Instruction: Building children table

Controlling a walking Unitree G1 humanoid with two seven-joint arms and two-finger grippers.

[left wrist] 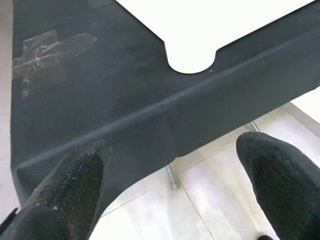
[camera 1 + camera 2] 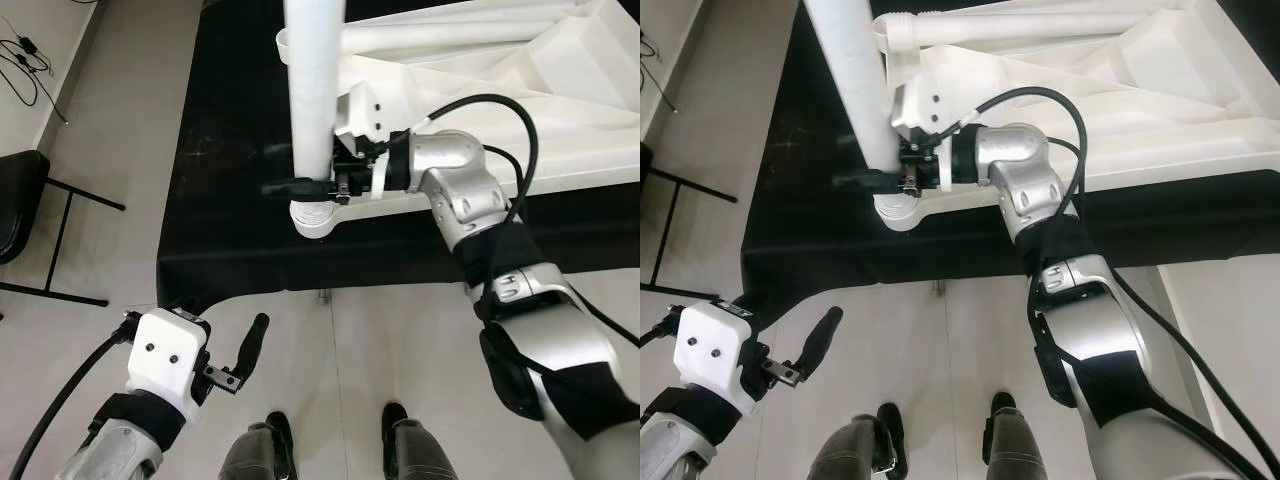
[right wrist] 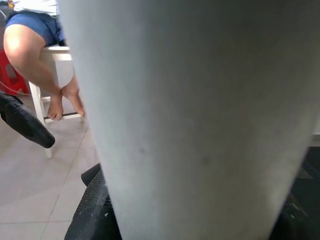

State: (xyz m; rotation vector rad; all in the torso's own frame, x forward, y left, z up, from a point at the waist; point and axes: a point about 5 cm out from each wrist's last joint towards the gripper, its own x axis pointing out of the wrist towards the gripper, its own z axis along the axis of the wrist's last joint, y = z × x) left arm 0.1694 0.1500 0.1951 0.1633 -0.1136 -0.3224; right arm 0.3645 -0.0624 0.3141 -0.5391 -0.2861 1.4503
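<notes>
On the black cloth: a white table top (image 2: 590, 110) lies upside down, its edge running along the cloth's front edge.
Black cloth (image 2: 220, 200): covers a low stand before the robot; a patch of clear tape (image 1: 50, 50) is stuck on it, away from the table top's corner.
Floor (image 2: 120, 150): pale tiles on the robot's left of the cloth and below its front edge.
Table leg (image 2: 312, 90): a white tube, held upright at the table top's near left corner, its lower end above the corner socket (image 2: 318, 218), not yet seated.
Second leg (image 2: 440, 38): lies flat on the table top, behind the upright one.
Right gripper (image 2: 305, 187): reaches across the table top's edge; its black fingers (image 3: 92, 205) are closed around the upright leg near its lower end.
Left gripper (image 2: 250, 350): hangs over the floor, higher than the table top, in front of the cloth's edge, fingers (image 1: 65, 195) spread wide with nothing between them.
Black chair (image 2: 25, 210): stands on the floor well to the left of the cloth.
Person: bare legs (image 3: 40, 65) on a white seat, beyond the upright leg in the right wrist view.
</notes>
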